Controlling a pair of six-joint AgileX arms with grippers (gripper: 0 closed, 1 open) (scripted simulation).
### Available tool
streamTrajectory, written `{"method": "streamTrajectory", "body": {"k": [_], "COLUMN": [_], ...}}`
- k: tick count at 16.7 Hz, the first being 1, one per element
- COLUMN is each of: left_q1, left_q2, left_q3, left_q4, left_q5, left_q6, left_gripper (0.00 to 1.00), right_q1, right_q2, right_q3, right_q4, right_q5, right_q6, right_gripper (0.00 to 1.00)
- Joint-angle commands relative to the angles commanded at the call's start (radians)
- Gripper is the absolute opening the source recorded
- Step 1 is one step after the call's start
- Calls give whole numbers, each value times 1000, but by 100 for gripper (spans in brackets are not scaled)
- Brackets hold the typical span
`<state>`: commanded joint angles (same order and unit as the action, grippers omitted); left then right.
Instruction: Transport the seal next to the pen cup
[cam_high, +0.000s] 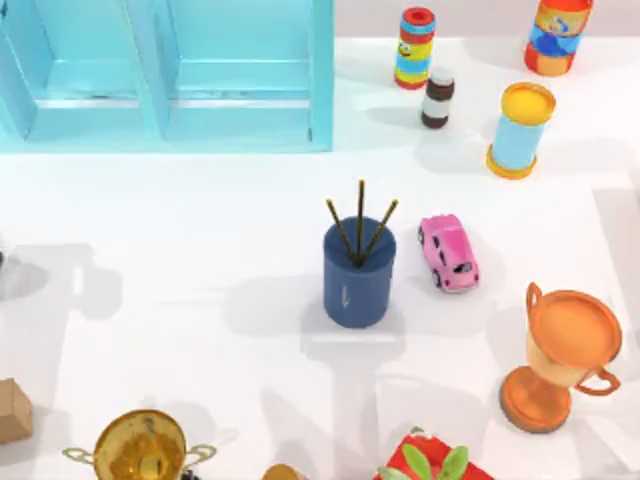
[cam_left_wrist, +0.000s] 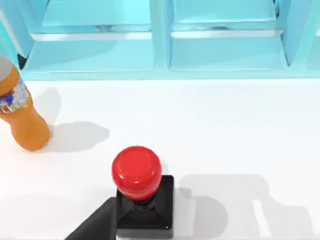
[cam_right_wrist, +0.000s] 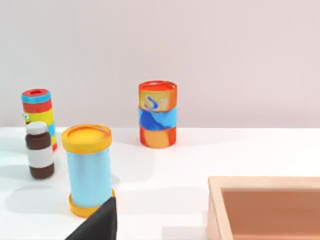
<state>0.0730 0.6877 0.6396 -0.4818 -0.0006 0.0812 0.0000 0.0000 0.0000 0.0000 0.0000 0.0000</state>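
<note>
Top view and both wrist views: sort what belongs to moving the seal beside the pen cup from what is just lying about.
Job:
seal
pen cup

Lying about:
pink toy car
orange trophy
gold trophy
blue shelf
yellow-lidded cylinder
brown bottle
striped can
orange bottle
wooden box

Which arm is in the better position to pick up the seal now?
Left, I judge. The left wrist view shows the seal close below that camera, upright and unheld. The right wrist view faces canisters, including the light-blue cylinder.
</note>
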Motion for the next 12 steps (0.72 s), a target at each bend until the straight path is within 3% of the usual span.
{"method": "streamTrajectory", "body": {"k": [6,12], "left_q1": [59,107], "left_q2": [639,1116], "left_q3": [524,959], "left_q4": [-422,-746], "left_q5": [1,2], "left_q6": [67,122], "left_gripper": [100,100], "right_q1": [0,0], "right_q2": [0,0], "right_q3": [0,0], "right_q4": [0,0], "right_q5": [0,0], "right_q6": [0,0], "right_gripper": [100,100]}}
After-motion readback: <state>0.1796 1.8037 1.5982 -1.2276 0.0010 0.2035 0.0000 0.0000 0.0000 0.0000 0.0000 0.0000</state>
